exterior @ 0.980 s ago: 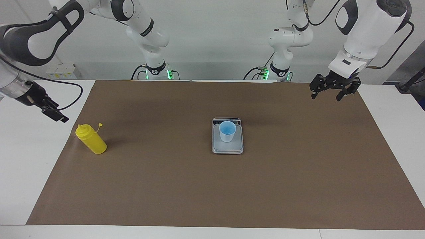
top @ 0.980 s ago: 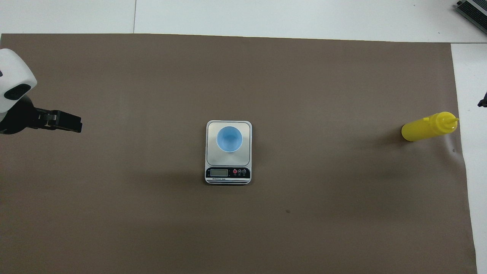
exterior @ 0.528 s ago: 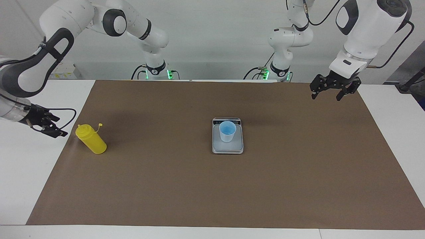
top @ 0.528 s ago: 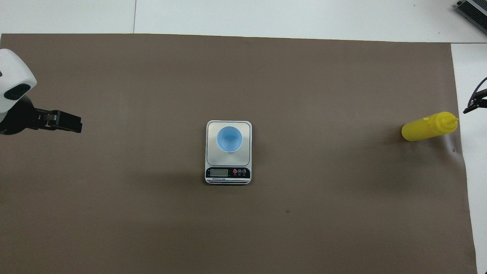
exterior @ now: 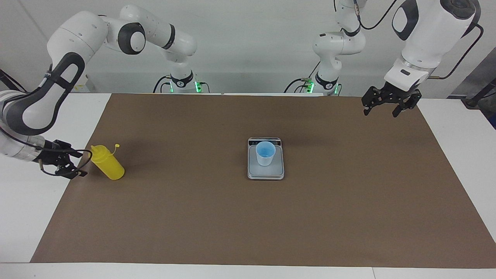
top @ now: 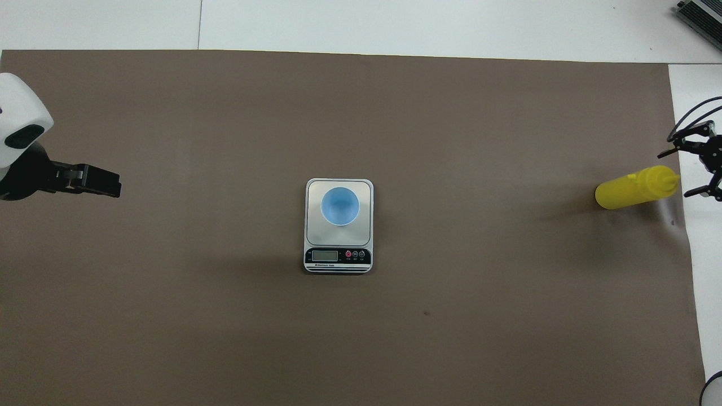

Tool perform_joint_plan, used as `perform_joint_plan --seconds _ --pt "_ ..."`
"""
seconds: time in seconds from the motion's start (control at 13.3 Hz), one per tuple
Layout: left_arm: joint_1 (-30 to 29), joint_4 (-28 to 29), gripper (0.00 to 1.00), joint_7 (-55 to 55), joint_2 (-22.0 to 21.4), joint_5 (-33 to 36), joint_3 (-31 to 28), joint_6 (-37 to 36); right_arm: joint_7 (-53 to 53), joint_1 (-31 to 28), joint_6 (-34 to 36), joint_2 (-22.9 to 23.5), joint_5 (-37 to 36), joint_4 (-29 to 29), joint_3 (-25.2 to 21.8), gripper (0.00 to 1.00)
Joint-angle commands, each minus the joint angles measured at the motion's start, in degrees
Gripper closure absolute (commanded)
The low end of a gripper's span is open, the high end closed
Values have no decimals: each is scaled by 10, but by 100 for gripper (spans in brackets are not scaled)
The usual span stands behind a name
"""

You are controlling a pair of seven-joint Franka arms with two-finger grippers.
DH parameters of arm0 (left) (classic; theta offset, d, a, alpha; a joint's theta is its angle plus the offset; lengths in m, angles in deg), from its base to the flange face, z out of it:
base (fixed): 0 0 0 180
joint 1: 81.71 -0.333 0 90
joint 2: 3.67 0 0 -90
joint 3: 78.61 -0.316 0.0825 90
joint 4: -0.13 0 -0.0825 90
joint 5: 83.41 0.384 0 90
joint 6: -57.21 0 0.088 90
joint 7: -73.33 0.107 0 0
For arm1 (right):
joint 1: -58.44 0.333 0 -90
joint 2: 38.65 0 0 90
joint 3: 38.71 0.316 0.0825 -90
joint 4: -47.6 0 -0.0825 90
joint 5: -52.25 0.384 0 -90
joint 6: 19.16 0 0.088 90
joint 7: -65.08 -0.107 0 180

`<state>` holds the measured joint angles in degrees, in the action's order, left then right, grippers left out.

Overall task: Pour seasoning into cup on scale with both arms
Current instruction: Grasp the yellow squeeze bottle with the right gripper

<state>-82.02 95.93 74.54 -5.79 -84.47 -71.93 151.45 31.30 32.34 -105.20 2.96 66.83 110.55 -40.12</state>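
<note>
The yellow seasoning bottle stands upright on the brown mat's edge toward the right arm's end of the table. My right gripper is open and low beside the bottle, fingers pointing at it; nothing is between them. At the middle of the mat, the light blue cup stands upright on the silver-grey scale. My left gripper hangs open and holds nothing, raised over the mat at the left arm's end, where that arm waits.
A brown mat covers most of the white table. The scale's dark display strip faces the robots. A dark device sits at the table's corner farthest from the robots, at the right arm's end.
My right gripper has come down and moved in beside the bottle, with its arm swinging lower. Left gripper, bottle, cup and scale have not moved.
</note>
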Motion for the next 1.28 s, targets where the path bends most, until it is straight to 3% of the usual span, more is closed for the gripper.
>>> perform_joint_plan --seconds 0.0,0.38,1.21 --pt "-6 16 0 -4 -17 -7 3 -3 -27 -16 -4 -15 40 49 5 0" --pt "-7 17 0 -4 -17 -7 3 -3 -37 -18 -11 -49 82 133 5 0" --pt "-7 16 0 -4 -17 -7 3 -3 -91 -15 -83 -76 155 205 5 0"
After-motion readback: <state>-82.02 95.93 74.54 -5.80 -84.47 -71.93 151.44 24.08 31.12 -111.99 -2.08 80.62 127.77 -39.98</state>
